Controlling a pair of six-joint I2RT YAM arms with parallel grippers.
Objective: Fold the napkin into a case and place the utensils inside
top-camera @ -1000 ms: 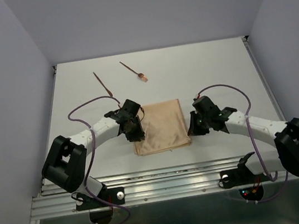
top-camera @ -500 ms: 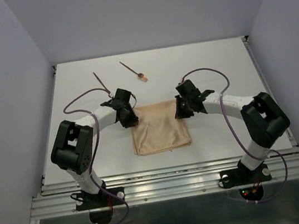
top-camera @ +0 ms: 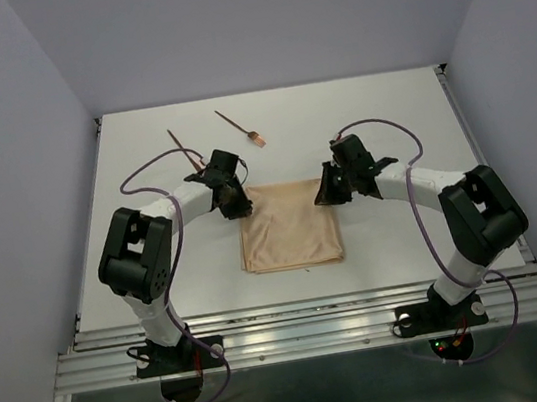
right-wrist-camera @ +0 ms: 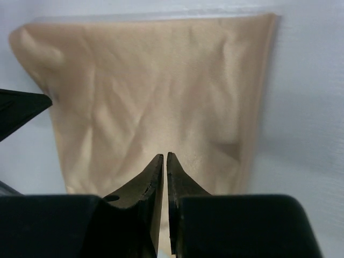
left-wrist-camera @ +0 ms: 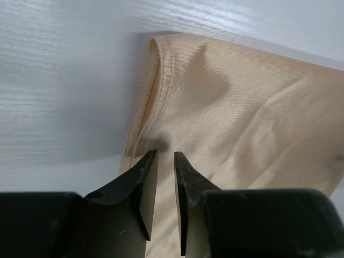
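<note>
The tan napkin (top-camera: pixel 289 228) lies flat as a folded rectangle in the middle of the table, and no case is in view. My left gripper (top-camera: pixel 237 204) is at its far left corner. Its jaws (left-wrist-camera: pixel 165 153) stand narrowly open over the hemmed edge of the cloth (left-wrist-camera: pixel 242 118) with nothing pinched. My right gripper (top-camera: pixel 326 192) is at the far right corner, jaws (right-wrist-camera: pixel 164 155) shut to a hairline above the creased cloth (right-wrist-camera: pixel 150 91). The utensils lie beyond the napkin: a plain stick (top-camera: pixel 183 148) and a fork (top-camera: pixel 239 127).
A low rail borders the white table (top-camera: pixel 388 122) on the left and right, and a metal frame (top-camera: pixel 299 336) runs along its near edge. Purple cables loop over both arms. A tip of the left gripper's fingers (right-wrist-camera: pixel 21 110) shows at the left of the right wrist view.
Both grippers have moved from beside the napkin's near half to its far corners. Both have closed a little. The napkin and utensils have not moved.
</note>
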